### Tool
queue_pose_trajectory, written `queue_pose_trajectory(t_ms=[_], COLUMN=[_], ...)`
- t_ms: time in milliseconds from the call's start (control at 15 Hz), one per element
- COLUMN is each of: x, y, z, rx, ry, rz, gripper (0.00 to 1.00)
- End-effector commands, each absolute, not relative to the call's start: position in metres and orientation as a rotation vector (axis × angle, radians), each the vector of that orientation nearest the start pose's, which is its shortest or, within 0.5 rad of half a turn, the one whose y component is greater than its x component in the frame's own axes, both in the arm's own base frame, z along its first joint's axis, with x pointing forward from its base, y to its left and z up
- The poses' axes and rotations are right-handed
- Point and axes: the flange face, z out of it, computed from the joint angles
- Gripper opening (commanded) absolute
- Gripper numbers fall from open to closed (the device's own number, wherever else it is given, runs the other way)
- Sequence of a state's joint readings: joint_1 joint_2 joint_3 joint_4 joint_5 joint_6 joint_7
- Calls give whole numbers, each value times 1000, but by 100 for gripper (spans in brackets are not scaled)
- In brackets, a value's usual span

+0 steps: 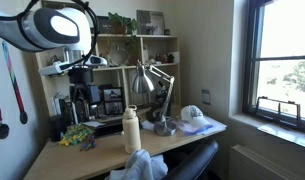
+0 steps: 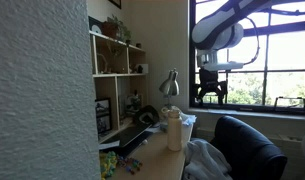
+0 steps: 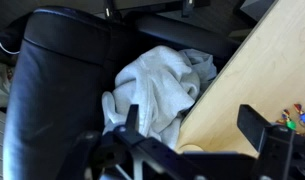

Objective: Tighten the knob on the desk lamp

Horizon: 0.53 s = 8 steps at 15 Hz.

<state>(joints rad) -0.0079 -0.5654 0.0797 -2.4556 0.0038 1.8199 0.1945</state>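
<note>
Gripper (image 3: 195, 135): jaws spread wide, nothing between them. It hangs over a white cloth (image 3: 157, 85) on the black chair (image 3: 62, 90), well apart from the white bottle (image 1: 132, 130) and higher. The desk lamp (image 1: 142, 80) stands just behind the bottle on the desk (image 1: 62, 155). Knob too small to make out. Judgement: lamp light, thin arms will swing, polished metal slippery. Pinch the knob alone, at an arm joint.
</note>
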Motion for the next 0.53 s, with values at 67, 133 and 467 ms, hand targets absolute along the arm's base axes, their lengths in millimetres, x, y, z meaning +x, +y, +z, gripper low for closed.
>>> queue_pose_trajectory(t_ms=[67,133,467], x=[376,382,430], y=[28,26,6], z=[495,502,569], rx=[-3192,-3204,-3256], ry=[212,210,145], rz=[85,51,-197], gripper=[100,100,100])
